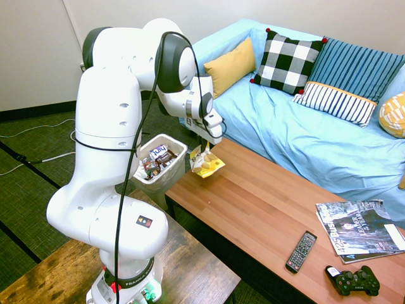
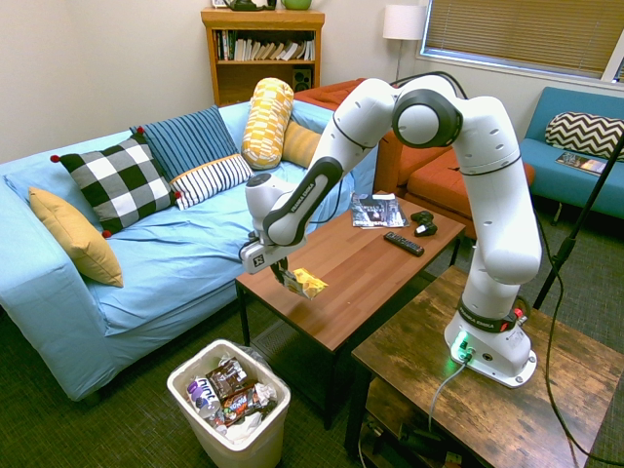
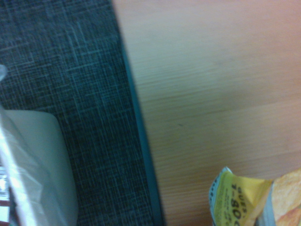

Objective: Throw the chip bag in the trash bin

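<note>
- The chip bag point(image 2: 305, 284) is held pinched by its upper edge in the closed gripper point(image 2: 284, 272), hanging just above the coffee table's point(image 2: 366, 263) end.
- The trash bin point(image 2: 230, 410) stands on the floor beside that end, already holding wrappers point(image 2: 226, 388).
- With so thin a pinch, the bag could slip during a quick swing.
- If released too early, it could be dropped on the table edge or carpet point(image 3: 80, 84).

chip bag point(image 3: 256, 200): showing sideways print, "-80" partly readable
magazine point(image 1: 357, 229): showing a large cover title, letters cut off, not readable
arm base: showing "FRANKA" faintly
</note>
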Motion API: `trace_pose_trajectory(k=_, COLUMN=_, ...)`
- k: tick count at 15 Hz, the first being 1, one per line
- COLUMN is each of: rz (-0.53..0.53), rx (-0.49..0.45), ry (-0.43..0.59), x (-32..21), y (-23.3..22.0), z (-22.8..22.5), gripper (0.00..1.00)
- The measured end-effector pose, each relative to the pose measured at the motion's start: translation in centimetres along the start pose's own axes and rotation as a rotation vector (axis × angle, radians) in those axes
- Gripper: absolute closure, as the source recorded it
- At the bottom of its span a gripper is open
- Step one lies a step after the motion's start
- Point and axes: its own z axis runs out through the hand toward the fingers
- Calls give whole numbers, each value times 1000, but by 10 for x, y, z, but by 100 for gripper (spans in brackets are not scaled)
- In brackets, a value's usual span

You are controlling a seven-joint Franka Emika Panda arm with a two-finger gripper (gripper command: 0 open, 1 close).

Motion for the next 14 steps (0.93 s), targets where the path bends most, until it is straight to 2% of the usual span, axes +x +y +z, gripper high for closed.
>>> trace_pose_trajectory(k=3, rz=-83, rx=17, ry=66, x=-71, y=-32, z=-29, gripper=100)
trace_pose_trajectory(k=6, rz=-177, rx=30, ry=104, x=-144, y=-66, z=-36, gripper=100)
trace_pose_trajectory(k=10, rz=-295, rx=34, ry=82, x=-212, y=-102, z=-12, gripper=100)
trace_pose_trajectory(k=13, rz=-414, rx=30, ry=40, x=-242, y=-119, z=16, gripper=100)
trace_pose_trajectory(k=14, rz=-448, rx=31, ry=29, x=-246, y=-124, z=22, gripper=0)
